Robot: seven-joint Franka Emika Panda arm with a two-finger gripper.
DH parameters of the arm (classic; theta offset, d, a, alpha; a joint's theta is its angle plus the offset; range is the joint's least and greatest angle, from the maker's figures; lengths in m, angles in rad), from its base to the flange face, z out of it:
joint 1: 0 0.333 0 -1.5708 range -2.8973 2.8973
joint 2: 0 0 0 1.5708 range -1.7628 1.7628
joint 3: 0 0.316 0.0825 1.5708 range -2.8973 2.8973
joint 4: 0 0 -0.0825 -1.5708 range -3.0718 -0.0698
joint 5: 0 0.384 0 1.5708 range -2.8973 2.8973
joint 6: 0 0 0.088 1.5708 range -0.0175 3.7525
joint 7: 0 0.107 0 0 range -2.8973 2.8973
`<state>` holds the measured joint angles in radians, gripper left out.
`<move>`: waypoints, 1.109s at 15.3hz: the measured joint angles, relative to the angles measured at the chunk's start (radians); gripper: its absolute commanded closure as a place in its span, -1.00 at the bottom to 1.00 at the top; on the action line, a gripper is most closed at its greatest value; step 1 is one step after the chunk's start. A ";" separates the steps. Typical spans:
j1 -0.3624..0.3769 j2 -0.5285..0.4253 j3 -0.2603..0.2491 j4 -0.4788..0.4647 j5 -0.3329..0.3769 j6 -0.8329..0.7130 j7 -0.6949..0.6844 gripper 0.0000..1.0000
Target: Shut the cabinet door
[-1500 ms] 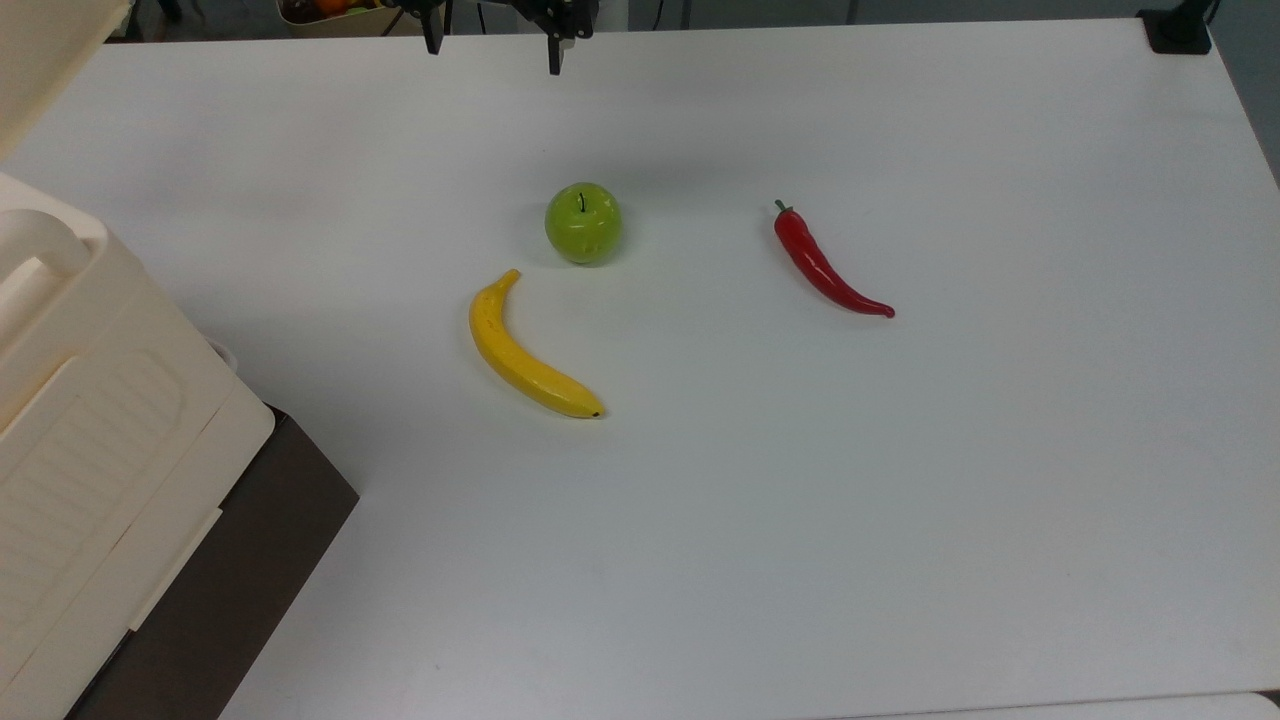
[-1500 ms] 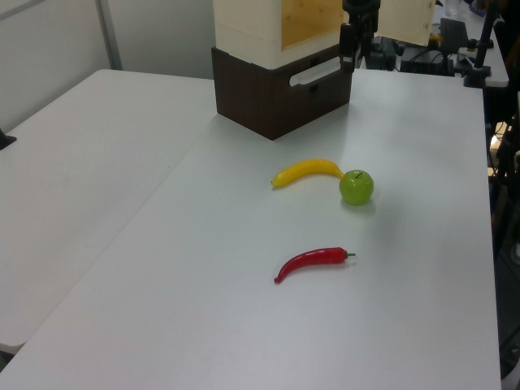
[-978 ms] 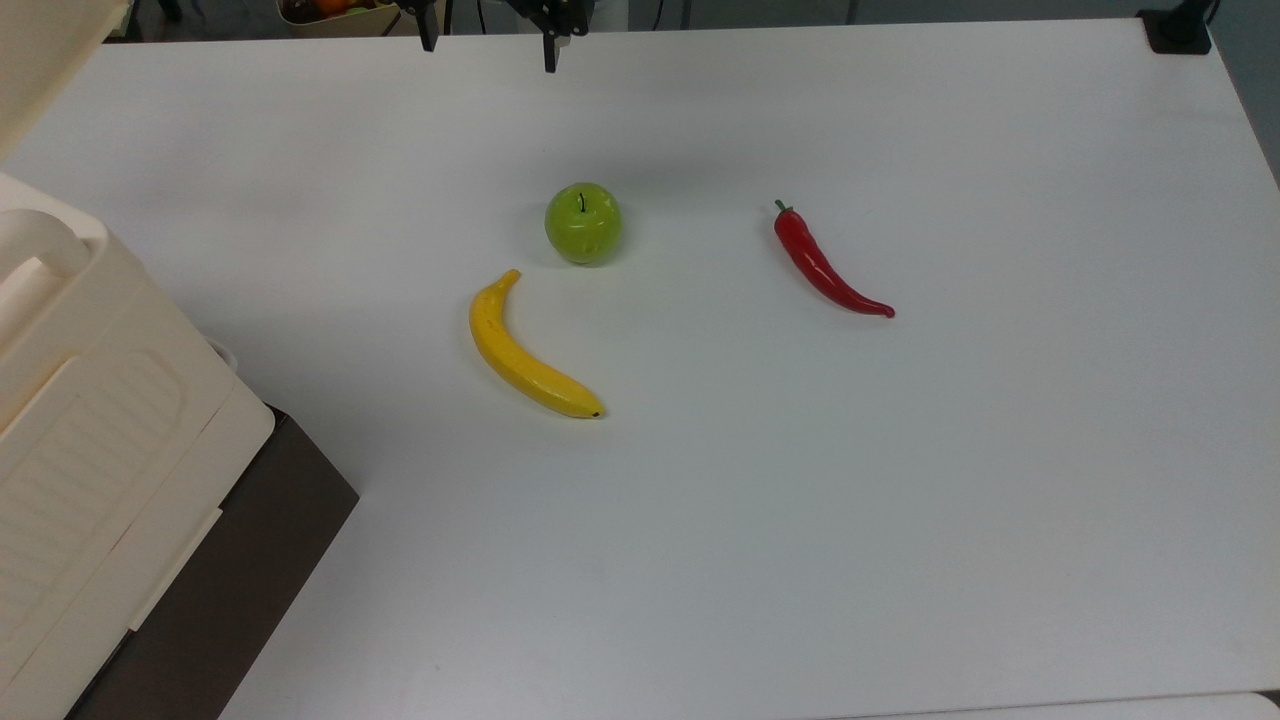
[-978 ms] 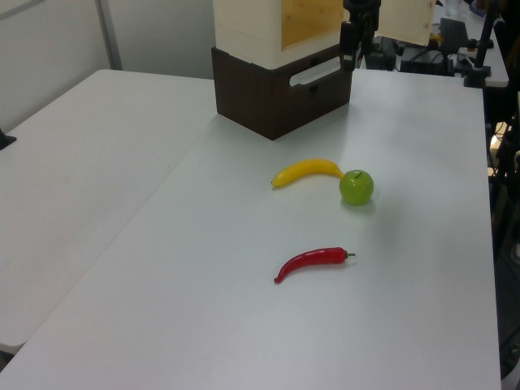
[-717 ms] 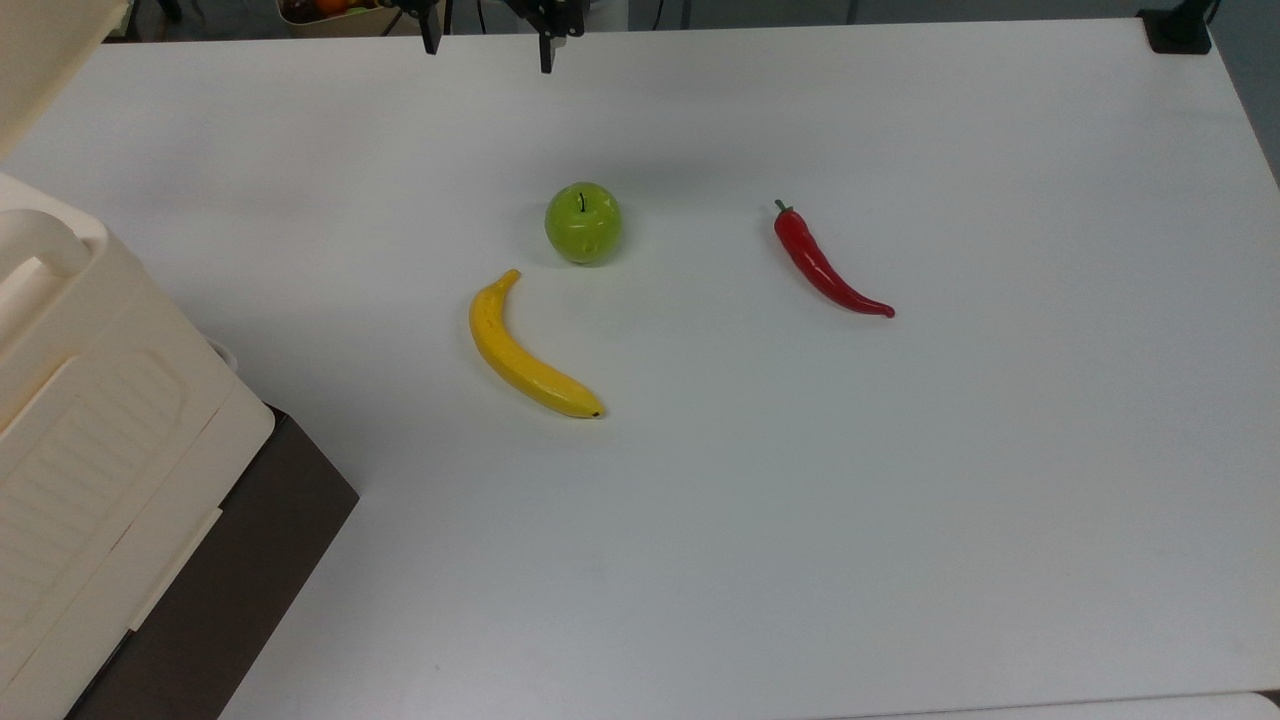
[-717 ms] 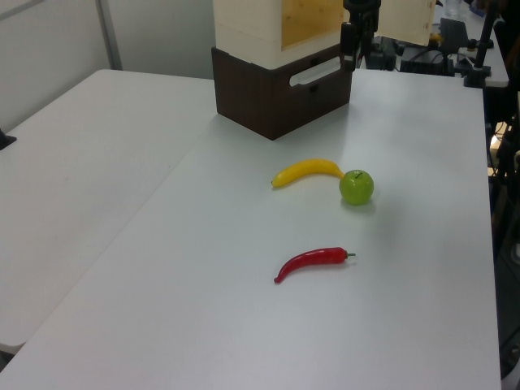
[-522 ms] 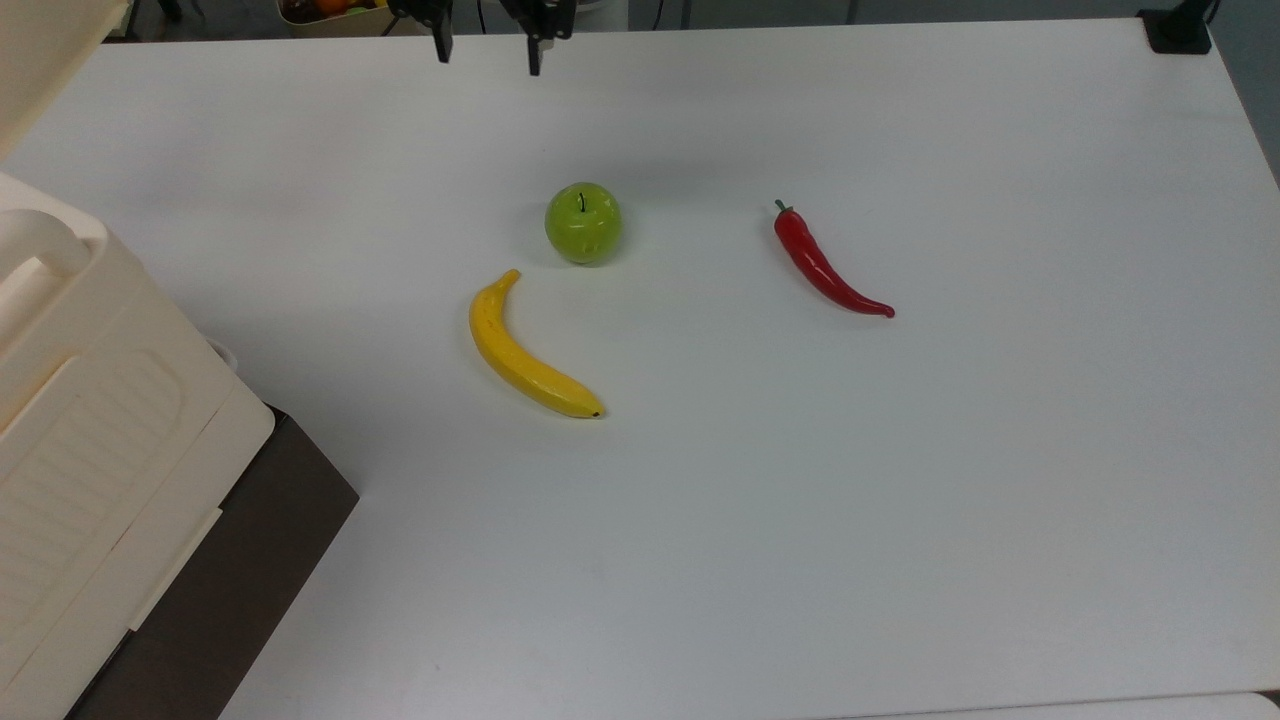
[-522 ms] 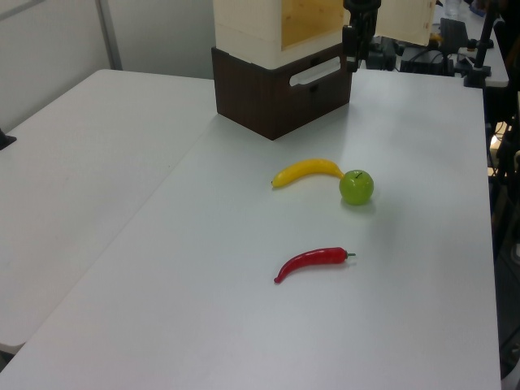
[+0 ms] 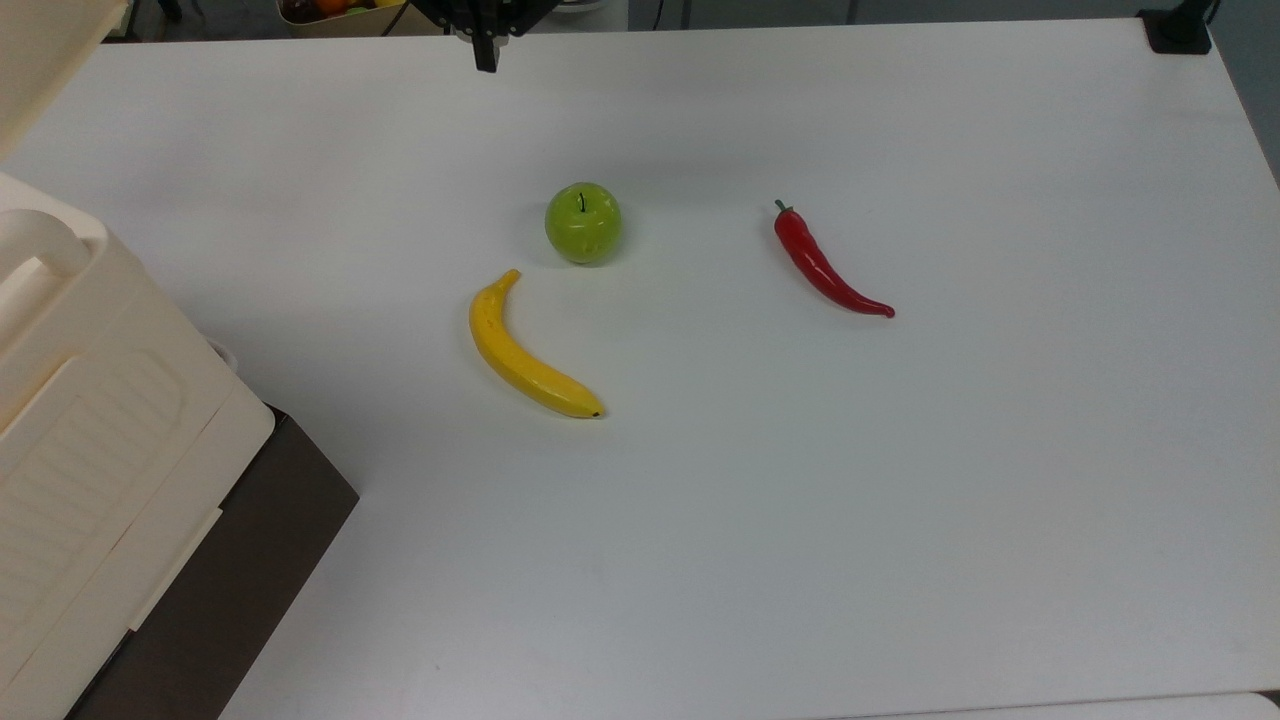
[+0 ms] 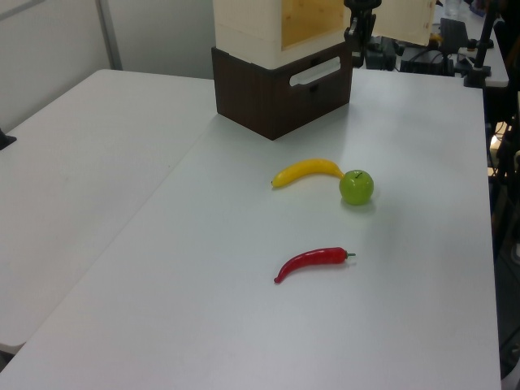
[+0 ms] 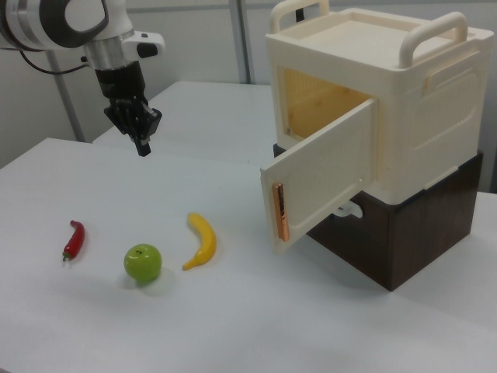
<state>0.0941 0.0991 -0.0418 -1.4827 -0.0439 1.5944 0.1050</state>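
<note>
Cabinet is a cream plastic box, rounded edges, two loop handles on top, ribbed recessed panel on the side, sitting on a dark brown base; it fills the upper right of the right view and the lower left corner of the top view. Cabinet door is a flat smooth cream panel, swung open toward the right view's left, with a copper-coloured strip along its free edge; the interior behind it looks yellowish. In the top view a piece of the door shows at the upper left corner. Bench is plain matte white. On it: a glossy green apple with a dark stem, a smooth curved yellow banana just below-left of the apple in the top view, and a shiny red chili pepper with a green stem, well apart to the top view's right. The arm is white with black joints, entering at the upper left of the right view, wrist pointing down with a slight tilt. The claw is black, fingers pressed together into a narrow tip, holding nothing, hanging above the bench, well apart from the door and the fruit. In the top view it sits at the top edge, centre-left; in the left view it is at the top, in front of the cabinet opening.
</note>
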 measured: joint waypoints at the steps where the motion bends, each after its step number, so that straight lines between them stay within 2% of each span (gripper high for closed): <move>1: -0.002 -0.002 -0.002 0.003 -0.002 0.000 0.000 1.00; 5: -0.053 -0.020 -0.032 0.034 -0.013 0.000 -0.002 1.00; 9: -0.092 -0.030 -0.128 0.087 -0.018 0.012 -0.014 1.00; 17: -0.159 -0.032 -0.295 0.133 -0.017 0.172 -0.048 1.00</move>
<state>-0.0646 0.0670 -0.3372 -1.3501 -0.0609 1.7659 0.0570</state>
